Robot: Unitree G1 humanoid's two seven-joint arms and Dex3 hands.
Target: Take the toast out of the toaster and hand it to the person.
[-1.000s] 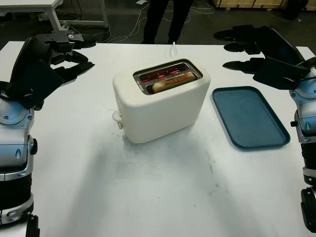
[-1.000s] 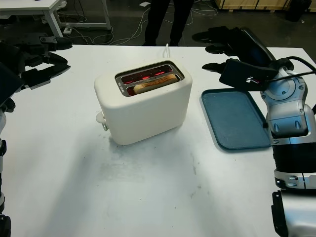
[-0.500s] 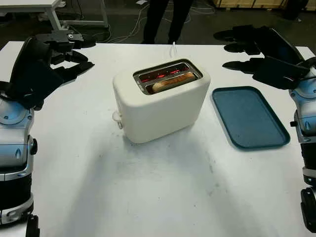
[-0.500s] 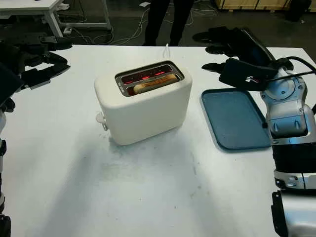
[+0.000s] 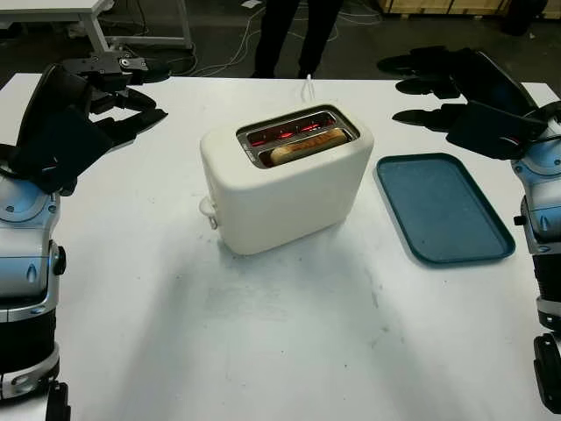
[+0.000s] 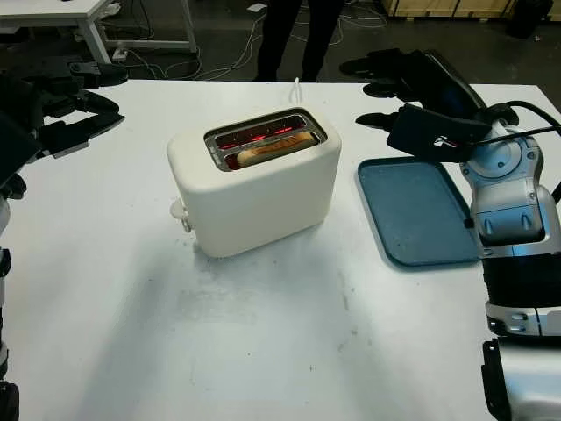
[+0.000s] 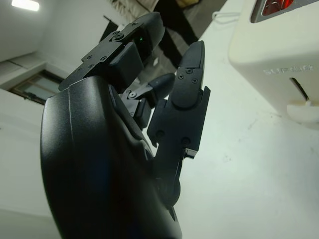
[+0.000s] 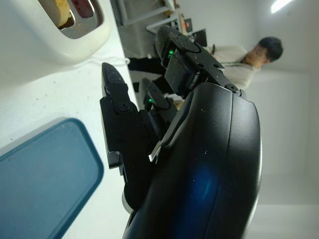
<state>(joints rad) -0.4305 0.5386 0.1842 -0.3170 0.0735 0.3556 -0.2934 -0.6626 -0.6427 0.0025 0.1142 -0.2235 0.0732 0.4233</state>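
Observation:
A cream toaster (image 5: 285, 180) stands mid-table, its slots glowing red. A slice of toast (image 5: 307, 146) sits in the nearer slot, its top edge just showing. My left hand (image 5: 114, 92) hangs open above the table's far left, well clear of the toaster. My right hand (image 5: 438, 88) is open above the far right, just beyond the tray. A person (image 5: 294, 31) in dark trousers stands behind the table's far edge. In the right wrist view the person (image 8: 246, 55) is beyond my right hand.
A dark teal tray (image 5: 443, 208) lies to the right of the toaster. The toaster's white cord (image 5: 309, 85) runs off the far edge. A white lever knob (image 5: 207, 207) sticks out of the toaster's left end. Bare white table (image 5: 280, 342) spreads in front.

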